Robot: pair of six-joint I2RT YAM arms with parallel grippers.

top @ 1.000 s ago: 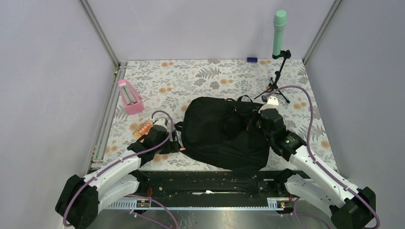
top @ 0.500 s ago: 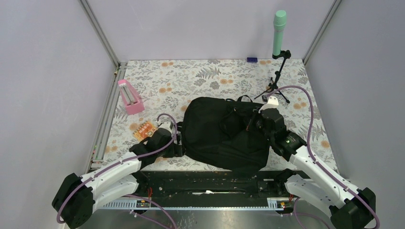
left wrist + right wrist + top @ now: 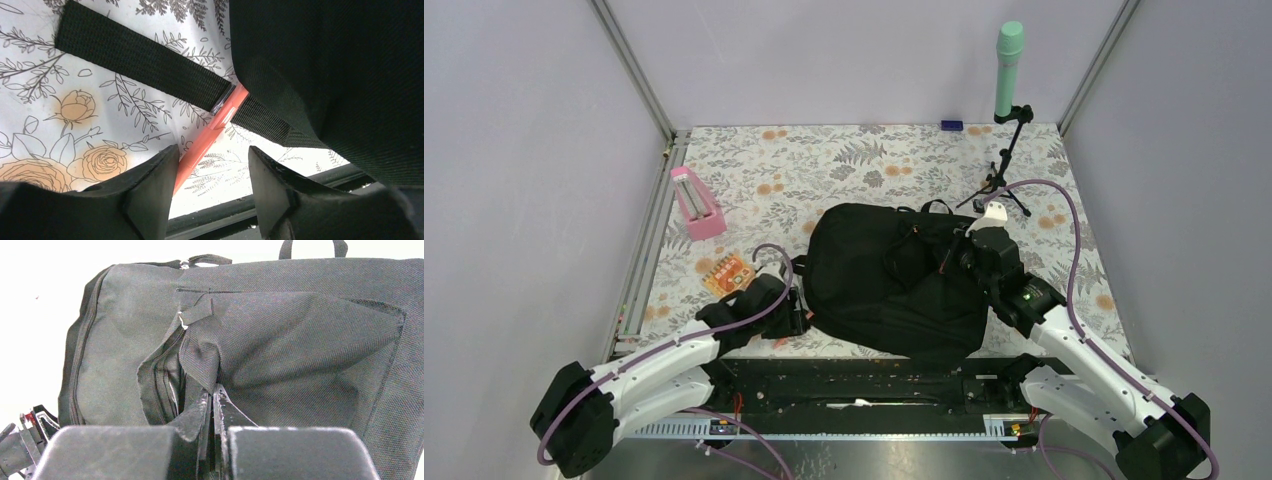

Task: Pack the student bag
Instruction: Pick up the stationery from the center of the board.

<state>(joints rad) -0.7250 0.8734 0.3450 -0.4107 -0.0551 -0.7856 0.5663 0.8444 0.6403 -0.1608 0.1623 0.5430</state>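
The student bag (image 3: 894, 285) lies flat mid-table, a big black backpack. My right gripper (image 3: 959, 262) is at its right side. In the right wrist view this gripper (image 3: 212, 390) is shut on a fold of the bag's (image 3: 300, 340) front-pocket fabric, pulling the pocket mouth open. My left gripper (image 3: 796, 318) is low at the bag's near-left corner. Its jaws (image 3: 212, 150) stand open over a salmon pen (image 3: 215, 125) lying on the mat. The pen's near end rests against the left finger (image 3: 155, 175). Its far end lies over a black strap (image 3: 140, 57) beside the bag (image 3: 340, 65).
A pink holder (image 3: 696, 203) stands at the left. An orange patterned packet (image 3: 729, 273) lies just behind my left arm. A green cylinder on a small tripod (image 3: 1008, 70) stands at the back right, with a small blue object (image 3: 952, 125) near it. The black rail (image 3: 854, 380) borders the near edge.
My left gripper has moved nearer and rightward to the bag's near-left corner, uncovering the orange packet, and its jaws have narrowed. The right arm has not moved.
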